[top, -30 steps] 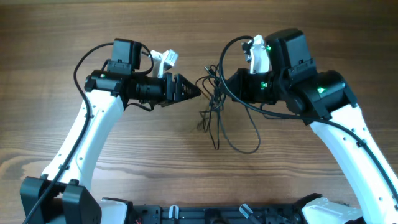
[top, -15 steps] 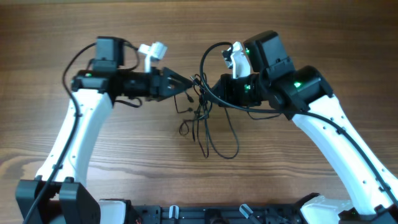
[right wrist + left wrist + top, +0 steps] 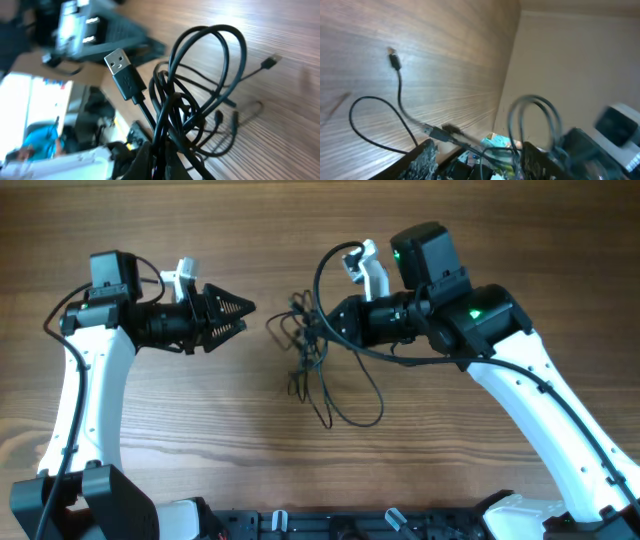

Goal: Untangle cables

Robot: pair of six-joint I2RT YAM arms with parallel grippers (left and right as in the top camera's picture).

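Overhead: my right pincer (image 3: 325,327) is clenched on the cables (image 3: 312,370), whose tangle hangs above the wooden table (image 3: 450,230). My left pincer (image 3: 245,318) hangs just left of the tangle, released and grasping nothing.

Left wrist: my fingers (image 3: 422,157) stand apart, with the tangle beyond them.

Right wrist: a USB plug (image 3: 120,67) juts up from the tangle.

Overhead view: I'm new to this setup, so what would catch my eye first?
A knot of thin dark cables hangs over mid-table, its top pinched in the right fingers. The left fingers stand open just left of it, holding nothing. In the right wrist view a silvery USB plug sticks up from the bundle.
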